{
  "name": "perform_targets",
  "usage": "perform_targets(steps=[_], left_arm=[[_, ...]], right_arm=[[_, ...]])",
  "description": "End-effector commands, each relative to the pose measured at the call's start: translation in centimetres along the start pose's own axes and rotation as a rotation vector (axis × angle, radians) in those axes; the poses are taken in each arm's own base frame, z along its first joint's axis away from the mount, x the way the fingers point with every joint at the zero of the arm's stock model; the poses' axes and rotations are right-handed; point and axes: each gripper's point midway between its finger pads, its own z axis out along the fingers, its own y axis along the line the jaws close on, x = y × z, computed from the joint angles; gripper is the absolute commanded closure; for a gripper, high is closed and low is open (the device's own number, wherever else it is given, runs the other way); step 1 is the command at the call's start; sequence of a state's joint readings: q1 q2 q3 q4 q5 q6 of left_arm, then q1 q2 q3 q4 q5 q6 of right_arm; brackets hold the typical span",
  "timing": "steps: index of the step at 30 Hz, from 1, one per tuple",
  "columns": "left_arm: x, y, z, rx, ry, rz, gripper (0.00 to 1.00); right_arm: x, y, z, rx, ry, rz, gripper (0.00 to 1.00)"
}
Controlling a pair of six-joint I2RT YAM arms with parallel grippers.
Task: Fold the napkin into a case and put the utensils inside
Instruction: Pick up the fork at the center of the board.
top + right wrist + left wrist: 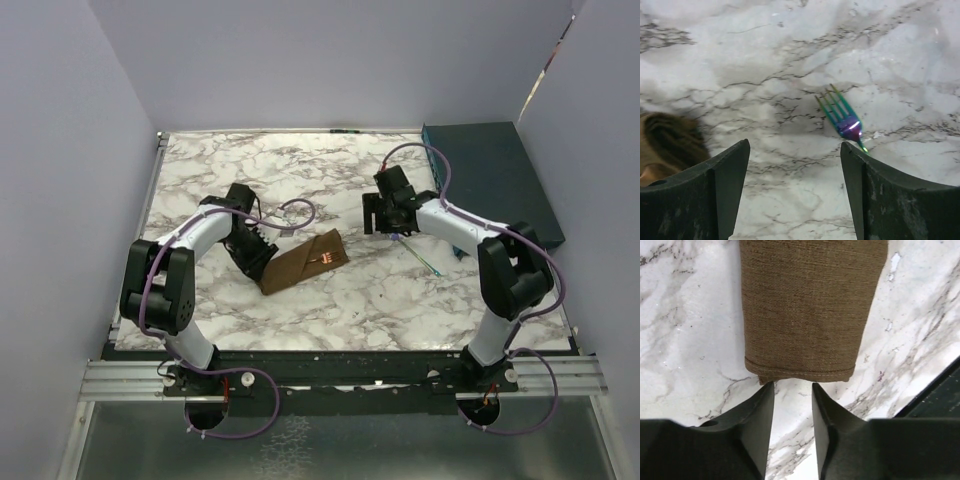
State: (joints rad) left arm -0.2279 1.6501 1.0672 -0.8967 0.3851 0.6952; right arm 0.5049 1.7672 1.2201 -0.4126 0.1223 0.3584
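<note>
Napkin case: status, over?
Left gripper open, empty, just off the folded case. Right gripper open, empty, over a fork lying loose on the table. Nothing in the way.

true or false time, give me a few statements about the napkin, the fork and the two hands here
1. The napkin lies folded into a narrow oblong on the marble table. True.
2. The right hand is clamped on the fork. False: its jaws stand wide open and the fork lies loose on the table.
3. The left hand grips the napkin's hem. False: its fingers are apart, with the hem just past their tips.
4. A teal box sits at the table's far right corner. True.
</note>
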Motion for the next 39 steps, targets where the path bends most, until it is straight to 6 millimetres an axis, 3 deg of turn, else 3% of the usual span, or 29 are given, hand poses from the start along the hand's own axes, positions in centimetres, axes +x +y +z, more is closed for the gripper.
perform_targets(steps=[1, 5, 7, 10, 14, 18, 21, 22, 23, 26, 28, 35, 39], left_arm=[[-0.6, -1.2, -1.1, 0.079, -0.013, -0.013, 0.6], [-1.7, -0.8, -2.7, 0.071, -0.046, -0.032, 0.57], [-2.5, -0.4, -3.7, 0.058, -0.063, -0.041, 0.49], [-3.5, 0.0, -5.4, 0.035, -0.091, -0.053, 0.29], [-5.0, 0.7, -7.6, 0.005, -0.133, -0.062, 0.27], [-7.1, 1.9, -9.8, -0.035, -0.19, -0.077, 0.27], [-8.7, 2.9, -11.1, -0.064, -0.22, -0.085, 0.25], [-9.0, 3.2, -11.4, -0.072, -0.226, -0.09, 0.06], [-9.5, 3.5, -11.8, -0.082, -0.234, -0.094, 0.02], [-10.6, 4.0, -12.7, -0.097, -0.261, -0.108, 0.01], [-11.3, 3.9, -13.0, -0.087, -0.288, -0.126, 0.01], [-12.9, 2.0, -12.7, 0.043, -0.368, -0.155, 0.01], [-13.2, 0.4, -12.2, 0.122, -0.392, -0.13, 0.01]], right_arm=[[0.7, -3.4, 2.2, 0.175, 0.02, -0.055, 0.22], [0.5, -4.1, 3.9, 0.223, 0.032, -0.094, 0.22], [0.2, -4.2, 4.5, 0.238, 0.026, -0.107, 0.23], [-0.1, -4.7, 5.0, 0.269, 0.018, -0.123, 0.24], [-0.4, -5.3, 5.1, 0.296, -0.006, -0.139, 0.31], [-0.4, -5.3, 5.8, 0.297, -0.002, -0.159, 0.45], [-0.2, -4.9, 6.1, 0.282, 0.007, -0.144, 0.63], [-0.2, -4.8, 5.9, 0.274, 0.004, -0.136, 0.69], [-0.3, -4.6, 5.8, 0.263, 0.0, -0.13, 0.75], [-1.4, -4.2, 4.7, 0.244, -0.032, -0.119, 0.93], [-2.5, -3.8, 3.6, 0.23, -0.061, -0.116, 0.99], [-7.1, -0.3, -2.2, 0.046, -0.19, -0.096, 1.0], [-8.5, 2.0, -5.4, -0.095, -0.239, -0.098, 0.99]])
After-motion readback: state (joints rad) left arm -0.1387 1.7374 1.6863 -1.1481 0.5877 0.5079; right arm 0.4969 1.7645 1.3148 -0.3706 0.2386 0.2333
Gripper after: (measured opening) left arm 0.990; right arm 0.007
